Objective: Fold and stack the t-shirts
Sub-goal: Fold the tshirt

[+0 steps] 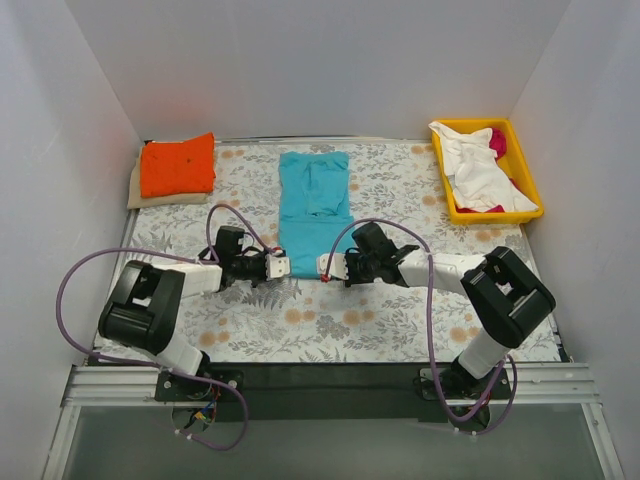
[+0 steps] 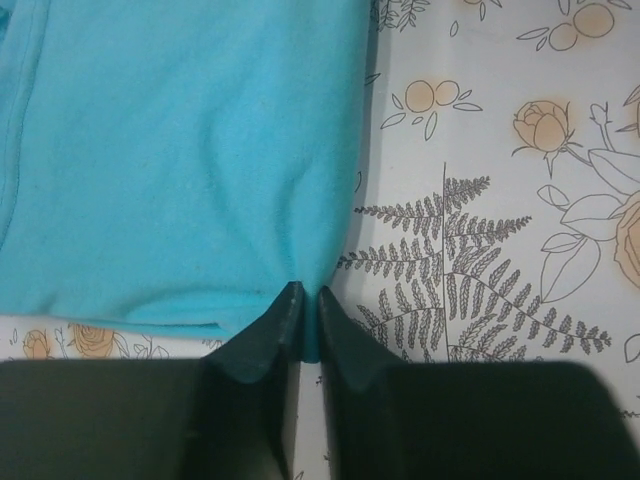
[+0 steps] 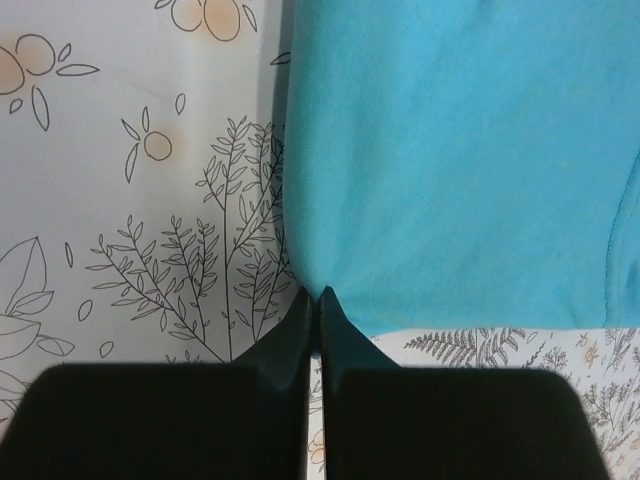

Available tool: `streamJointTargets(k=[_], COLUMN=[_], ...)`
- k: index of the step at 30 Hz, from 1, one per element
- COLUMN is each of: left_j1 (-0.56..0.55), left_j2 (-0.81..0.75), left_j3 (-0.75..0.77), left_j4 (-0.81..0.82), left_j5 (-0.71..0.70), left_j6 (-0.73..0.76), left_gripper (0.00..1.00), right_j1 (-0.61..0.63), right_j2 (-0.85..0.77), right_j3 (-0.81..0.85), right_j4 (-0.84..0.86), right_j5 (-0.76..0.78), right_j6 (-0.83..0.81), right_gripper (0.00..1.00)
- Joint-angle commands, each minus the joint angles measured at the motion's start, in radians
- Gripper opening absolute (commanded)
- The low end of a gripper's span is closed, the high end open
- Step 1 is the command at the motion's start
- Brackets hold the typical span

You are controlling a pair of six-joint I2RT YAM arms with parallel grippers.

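Lift evenly, with left gripper (image 2: 305,293) and right gripper (image 3: 312,296) each clamped on a near hem corner of the soft teal-blue cloth t-shirt (image 1: 312,205) on the floral-patterned table cloth (image 1: 400,310), folding taut toward the collar.

The teal t-shirt (image 2: 180,150) is soft, matt cloth with a faint fuzzy nap. The floral bench cover (image 2: 480,150) looks smooth and printed. The yellow tray (image 1: 495,216) is smooth plastic.

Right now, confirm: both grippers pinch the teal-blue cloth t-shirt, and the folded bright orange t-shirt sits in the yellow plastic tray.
Wrong: top view shows the folded bright orange t-shirt far left, outside the yellow plastic tray. Rest holds.
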Motion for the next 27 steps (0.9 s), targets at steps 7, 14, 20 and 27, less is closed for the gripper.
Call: streamJointTargets(k=[7,14,20,27], left_j1=[-0.054,-0.091,-0.091,-0.091], left_j2=[-0.323,-0.671,-0.9,-0.906], left_j3=[-0.005,-0.021,0.047,0.123], left_j4=[-0.34,-0.627,-0.853,-0.772], left_j5=[0.053,0.078,0.125,0.042], left_j6=[-0.052,-0.09,-0.18,-0.417], left_gripper=[0.0,0.0,0.0,0.0], right_j1=[0.028,0.114,0.151,0.151], right_j2=[-0.16,-0.388,-0.499,-0.461], right_j3=[0.086,0.07,0.14,0.274], right_j4=[-0.296,-0.478,-0.589,-0.597], right_j5=[-0.074,-0.097,-0.096,-0.037], right_j6=[0.12,0.171,0.209,0.178], right_gripper=[0.01,0.01,0.01,0.01])
